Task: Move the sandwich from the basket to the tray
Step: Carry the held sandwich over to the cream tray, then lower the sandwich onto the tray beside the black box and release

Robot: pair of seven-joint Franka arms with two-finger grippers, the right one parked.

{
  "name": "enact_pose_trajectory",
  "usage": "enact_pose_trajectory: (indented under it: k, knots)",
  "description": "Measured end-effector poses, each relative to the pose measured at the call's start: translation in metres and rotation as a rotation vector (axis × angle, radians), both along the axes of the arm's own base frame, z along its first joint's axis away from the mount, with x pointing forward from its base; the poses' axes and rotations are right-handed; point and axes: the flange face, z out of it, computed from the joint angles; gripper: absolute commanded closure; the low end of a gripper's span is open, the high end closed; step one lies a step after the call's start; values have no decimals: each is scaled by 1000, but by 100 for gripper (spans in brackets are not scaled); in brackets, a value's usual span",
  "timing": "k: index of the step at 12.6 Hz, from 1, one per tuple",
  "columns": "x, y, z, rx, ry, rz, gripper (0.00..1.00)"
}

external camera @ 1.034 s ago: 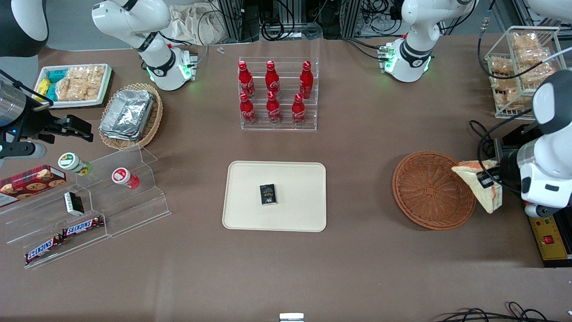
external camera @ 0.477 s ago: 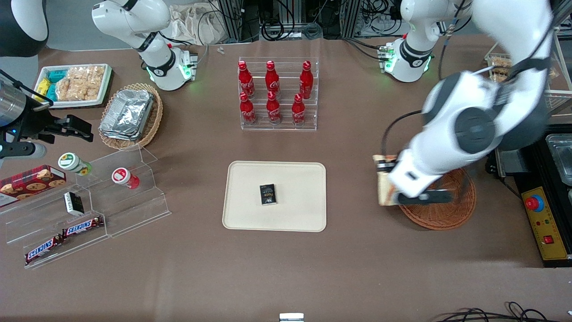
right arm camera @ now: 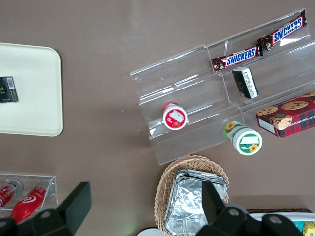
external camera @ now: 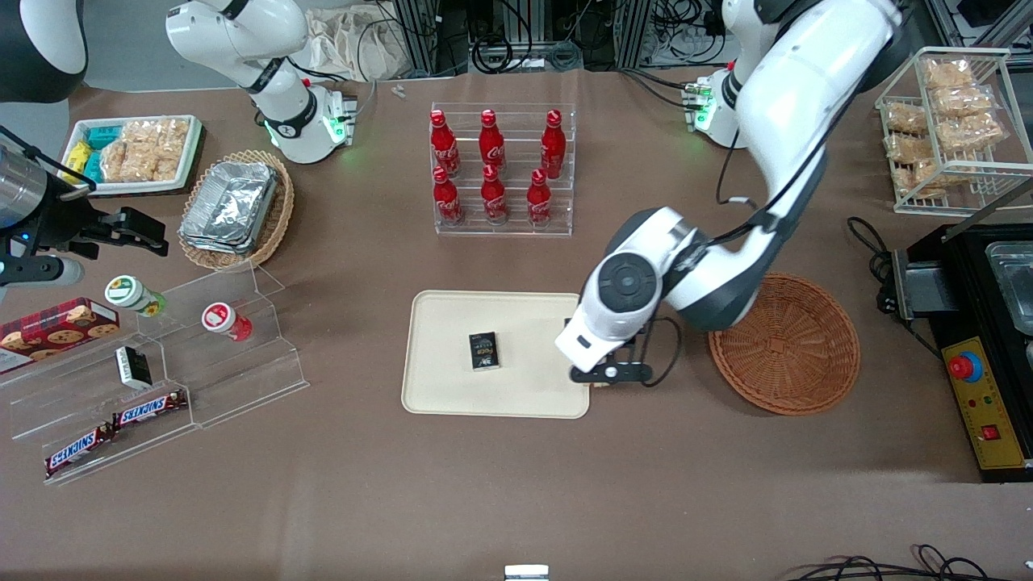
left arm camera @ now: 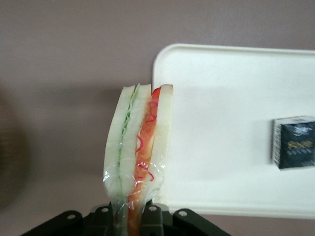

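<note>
My left gripper (external camera: 609,373) hangs over the edge of the cream tray (external camera: 452,387) that lies nearest the basket. In the left wrist view the gripper (left arm camera: 132,216) is shut on the sandwich (left arm camera: 140,142), a wrapped white wedge with green and orange-red filling, held on edge above the tray's rim (left arm camera: 162,64). In the front view the arm hides the sandwich. The reddish-brown wicker basket (external camera: 784,343) stands empty toward the working arm's end. A small black box (external camera: 484,351) lies on the tray's middle and also shows in the left wrist view (left arm camera: 294,142).
A clear rack of red cola bottles (external camera: 502,169) stands farther from the camera than the tray. A clear stepped shelf (external camera: 161,363) with snacks, a tan basket of foil containers (external camera: 236,208) and a white snack tray (external camera: 137,153) lie toward the parked arm's end.
The left arm has swung from the working arm's end of the table, across the wicker basket, to the tray's edge, carrying the sandwich with it.
</note>
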Motion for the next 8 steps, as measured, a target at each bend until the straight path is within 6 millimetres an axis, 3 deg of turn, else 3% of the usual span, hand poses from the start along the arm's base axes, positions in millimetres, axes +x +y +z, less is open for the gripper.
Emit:
enact_pose_trajectory:
  k: [3,4,5,6,8]
  knots:
    - [-19,-32,-46,-3,13,-19,100]
    - [-21,-37,-51,-14,9,-23,85]
    - [-21,-38,-55,-15,10,-23,33]
    - [-20,-37,-57,-14,9,-21,0]
    - [-14,-35,-54,-18,-2,-13,0]
